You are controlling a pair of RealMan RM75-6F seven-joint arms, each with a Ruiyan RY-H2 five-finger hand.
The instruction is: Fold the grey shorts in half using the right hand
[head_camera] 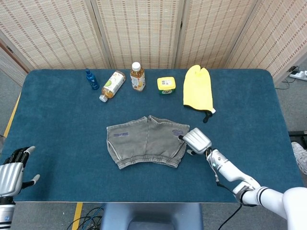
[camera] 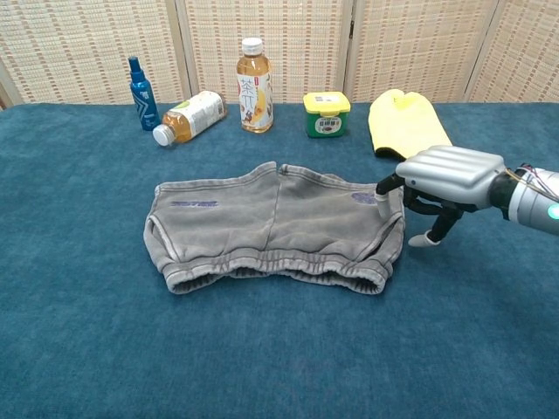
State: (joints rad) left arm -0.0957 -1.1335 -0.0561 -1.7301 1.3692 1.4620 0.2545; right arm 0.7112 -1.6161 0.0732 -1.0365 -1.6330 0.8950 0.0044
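The grey shorts (head_camera: 147, 142) lie flat at the middle of the blue table, waistband toward me, also seen in the chest view (camera: 275, 229). My right hand (head_camera: 195, 140) is at the shorts' right edge, palm down with fingers apart and holding nothing. In the chest view the right hand (camera: 445, 179) has a fingertip (camera: 383, 187) at the cloth's upper right corner and its thumb down on the table beside the hem. Whether the fingertip touches the cloth is unclear. My left hand (head_camera: 12, 170) hangs empty off the near left table corner with fingers spread.
Along the far side stand a blue bottle (head_camera: 91, 79), a tea bottle lying on its side (head_camera: 112, 84), an upright tea bottle (head_camera: 137, 76) and a yellow-lidded jar (head_camera: 166, 85). A yellow mitt (head_camera: 198, 92) lies at the back right. Wicker screens stand behind the table.
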